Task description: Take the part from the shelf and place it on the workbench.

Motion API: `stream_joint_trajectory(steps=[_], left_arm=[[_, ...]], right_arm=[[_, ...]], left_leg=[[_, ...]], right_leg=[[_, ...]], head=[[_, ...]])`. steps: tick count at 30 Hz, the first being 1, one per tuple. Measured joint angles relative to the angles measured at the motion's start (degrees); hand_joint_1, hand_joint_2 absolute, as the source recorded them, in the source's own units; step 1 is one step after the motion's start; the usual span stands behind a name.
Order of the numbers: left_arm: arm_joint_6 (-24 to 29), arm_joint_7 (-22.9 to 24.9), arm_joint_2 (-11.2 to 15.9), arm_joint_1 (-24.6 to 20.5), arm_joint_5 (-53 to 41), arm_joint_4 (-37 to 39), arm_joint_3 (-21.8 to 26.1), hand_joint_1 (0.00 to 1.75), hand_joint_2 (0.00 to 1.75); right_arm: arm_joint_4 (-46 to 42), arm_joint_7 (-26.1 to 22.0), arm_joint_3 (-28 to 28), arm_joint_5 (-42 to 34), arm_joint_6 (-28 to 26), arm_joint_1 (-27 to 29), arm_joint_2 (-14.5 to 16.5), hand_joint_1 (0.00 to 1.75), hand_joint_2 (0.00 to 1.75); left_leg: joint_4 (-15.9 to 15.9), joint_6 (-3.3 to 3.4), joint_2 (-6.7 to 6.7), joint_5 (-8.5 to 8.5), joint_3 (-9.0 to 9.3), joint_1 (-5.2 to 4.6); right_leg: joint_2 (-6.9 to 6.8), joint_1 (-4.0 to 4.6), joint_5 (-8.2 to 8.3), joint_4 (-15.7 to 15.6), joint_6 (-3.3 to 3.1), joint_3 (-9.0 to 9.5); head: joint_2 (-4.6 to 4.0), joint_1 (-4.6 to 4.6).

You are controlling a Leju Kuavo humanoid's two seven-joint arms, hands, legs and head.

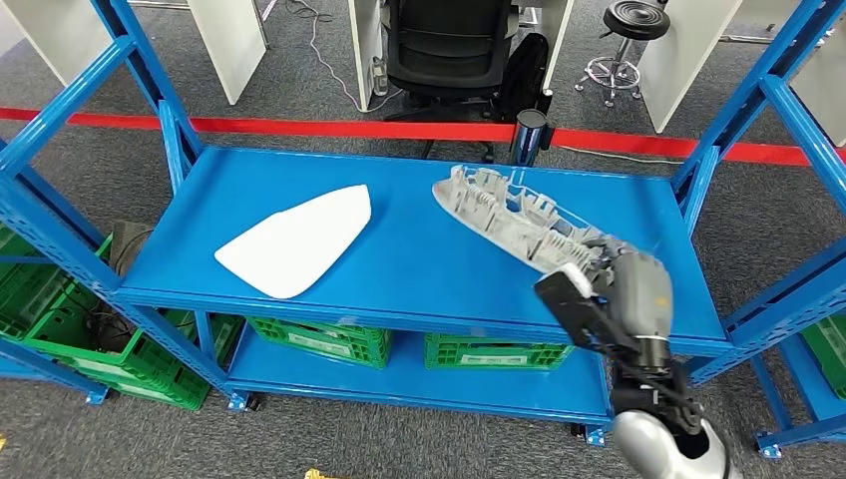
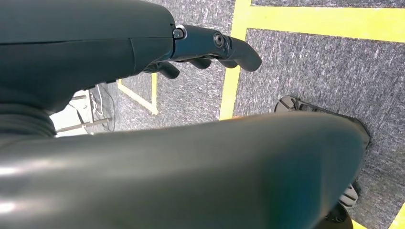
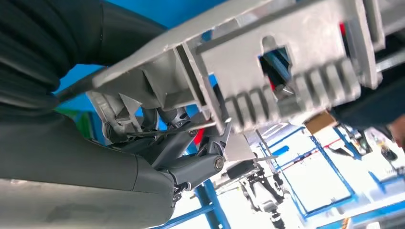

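Right hand [image 1: 609,289] has its fingers [image 3: 191,164] closed, apparently, on the near end of the grey part [image 1: 509,215] on the shelf [image 1: 419,269]. End-only hold; long part may pivot, slip.

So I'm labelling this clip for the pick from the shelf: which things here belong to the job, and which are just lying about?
Belongs to the job:
- grey ribbed part, on the shelf's upper deck
- right robot hand, gripping the part's near end
- blue shelf

Just lying about:
- white flat panel on the same deck
- green crates on the lower deck
- black office chair behind
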Motion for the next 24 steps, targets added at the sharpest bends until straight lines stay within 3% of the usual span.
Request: stream_joint_trajectory(steps=[5, 12, 18, 24], left_arm=[[0.27, 0.14, 0.02, 0.0, -0.46, 0.0, 0.01, 0.0, 0.0], [0.87, 0.02, 0.02, 0.0, -1.1, 0.0, -0.01, 0.0, 0.0], [1.06, -0.02, 0.02, -0.01, -1.14, 0.0, 0.0, 0.0, 0.0], [1.33, -0.18, 0.02, -0.02, -1.2, 0.0, -0.01, 0.0, 0.0]], right_arm=[[-3.38, -1.74, -3.6, -11.29, -5.28, 1.43, -0.83, 1.75, 1.75], [-6.91, -8.42, -9.55, -35.24, -12.28, 5.04, -2.23, 1.75, 1.75], [-9.27, -15.48, -13.42, -49.49, -13.38, 7.44, -2.9, 1.75, 1.75], [-11.63, -26.39, -16.71, -66.62, -12.51, 10.16, -2.86, 1.75, 1.75]], left_leg=[[0.0, 0.0, -0.01, 0.0, -0.06, -0.01], [0.0, 0.0, -0.01, 0.0, -0.23, -0.01], [0.0, 0.0, -0.02, 0.0, -0.28, 0.0], [-0.01, 0.0, -0.03, 0.0, -0.34, 0.0]], right_leg=[[-0.01, -0.01, 0.0, 0.0, 0.0, -0.06], [-0.01, -0.01, 0.0, -0.01, 0.0, -0.22], [-0.01, -0.01, 0.0, 0.0, 0.0, -0.29], [-0.01, -0.01, 0.0, 0.0, 0.0, -0.32]], head=[[0.0, 0.01], [0.0, 0.03], [0.0, 0.02], [0.0, 0.05]])
